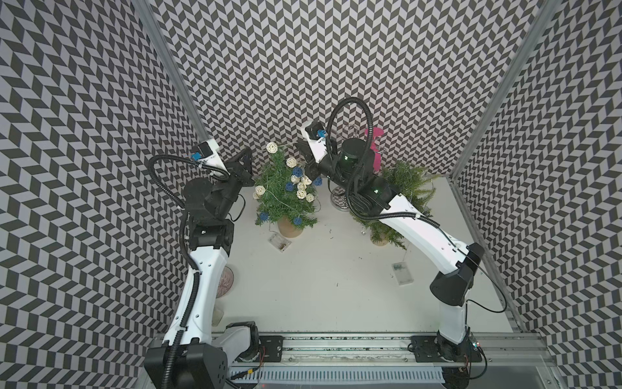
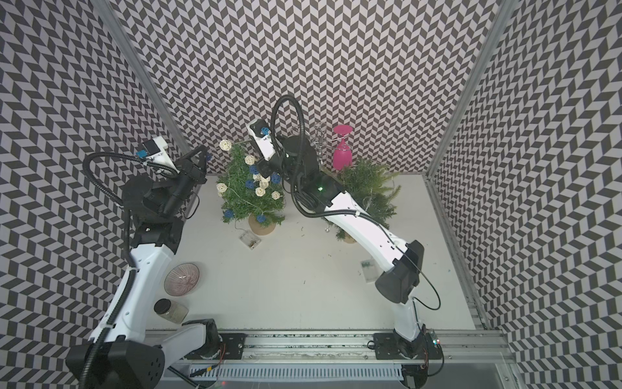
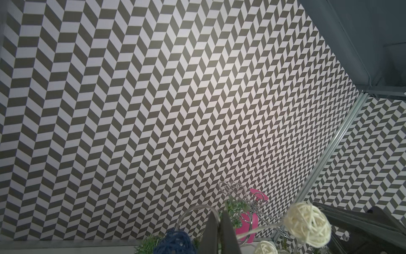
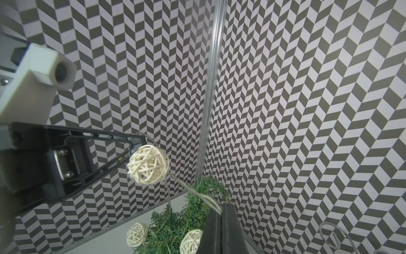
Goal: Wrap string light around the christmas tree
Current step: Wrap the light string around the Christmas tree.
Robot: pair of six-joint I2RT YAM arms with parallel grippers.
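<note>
The small potted christmas tree (image 1: 286, 197) stands at the back of the table in both top views. The string light (image 1: 300, 186), a thin wire with white and blue woven balls, is draped over it. One white ball (image 1: 272, 147) hangs in the air just above the treetop. My left gripper (image 3: 219, 212) is shut on the wire beside a blue ball (image 3: 175, 242), to the left of the treetop (image 1: 249, 150). My right gripper (image 4: 222, 206) is shut on the wire on the other side of the raised white ball (image 4: 147, 163), to the right of the treetop (image 1: 298, 144).
A second bare tree (image 1: 404, 188) stands at the back right under my right arm. Behind it are a pink glass (image 2: 342, 151) and a wire rack (image 2: 318, 141). Clear battery boxes (image 1: 279, 241) (image 1: 402, 273) lie on the table. A bowl (image 2: 181, 279) and a jar (image 2: 170, 310) sit front left.
</note>
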